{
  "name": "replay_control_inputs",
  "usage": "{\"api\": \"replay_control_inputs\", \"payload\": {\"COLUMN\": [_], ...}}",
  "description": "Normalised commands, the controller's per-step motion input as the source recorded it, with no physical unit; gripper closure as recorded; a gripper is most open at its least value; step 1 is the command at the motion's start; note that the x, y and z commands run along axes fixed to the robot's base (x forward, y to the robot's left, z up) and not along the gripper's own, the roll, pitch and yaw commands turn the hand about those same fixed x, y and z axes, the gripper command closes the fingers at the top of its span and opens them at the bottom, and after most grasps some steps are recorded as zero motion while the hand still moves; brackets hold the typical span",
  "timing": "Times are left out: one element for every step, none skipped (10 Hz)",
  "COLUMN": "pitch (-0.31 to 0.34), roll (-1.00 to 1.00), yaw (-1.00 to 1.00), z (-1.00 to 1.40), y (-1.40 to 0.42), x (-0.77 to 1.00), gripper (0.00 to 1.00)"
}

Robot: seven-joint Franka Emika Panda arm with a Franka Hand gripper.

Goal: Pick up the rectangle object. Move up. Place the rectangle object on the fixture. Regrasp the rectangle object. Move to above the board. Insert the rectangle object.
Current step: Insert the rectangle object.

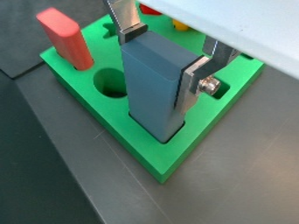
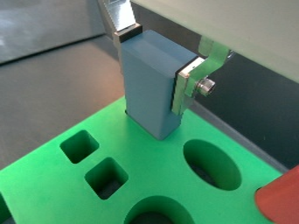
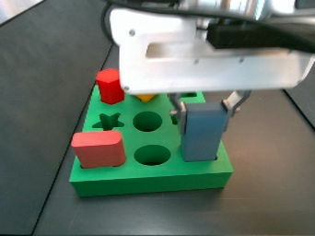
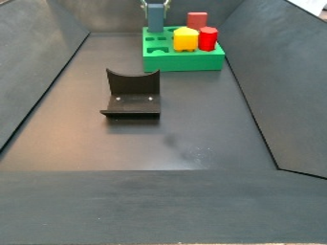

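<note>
Gripper (image 1: 163, 59) over a corner of the green board (image 1: 176, 153), its two silver fingers (image 1: 194, 81) squeezed on the blue rectangle object (image 1: 158, 86), block standing upright with its bottom end at the board, dark fixture (image 4: 130, 93) well apart on the floor

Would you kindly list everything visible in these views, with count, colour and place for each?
board: one, bright green, far end of the floor.
rectangle object: one, slate-blue, upright at a board corner, between the gripper's fingers.
square block: one, salmon-red, on the board.
red peg: one, red, upright on the board.
yellow block: one, yellow, on the board.
fixture: one, dark, mid-floor, apart from the board.
gripper: one, silver fingers, above the board, closed on the rectangle object.
</note>
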Motion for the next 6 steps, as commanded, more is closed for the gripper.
{"api": "replay_control_inputs", "payload": {"pitch": [0.016, 0.0, 0.0, 0.0, 0.0, 0.0], "roll": [0.39, 0.37, 0.28, 0.12, 0.01, 0.0], "yaw": [-0.14, -0.12, -0.03, -0.04, 0.0, 0.0], "z": [-0.57, -0.63, -0.83, -0.41, 0.0, 0.0], "y": [-0.32, -0.3, -0.24, -0.01, 0.0, 0.0], "x": [0.03, 0.04, 0.01, 0.16, 0.0, 0.0], "gripper": [1.0, 1.0, 1.0, 1.0, 1.0, 1.0]}}
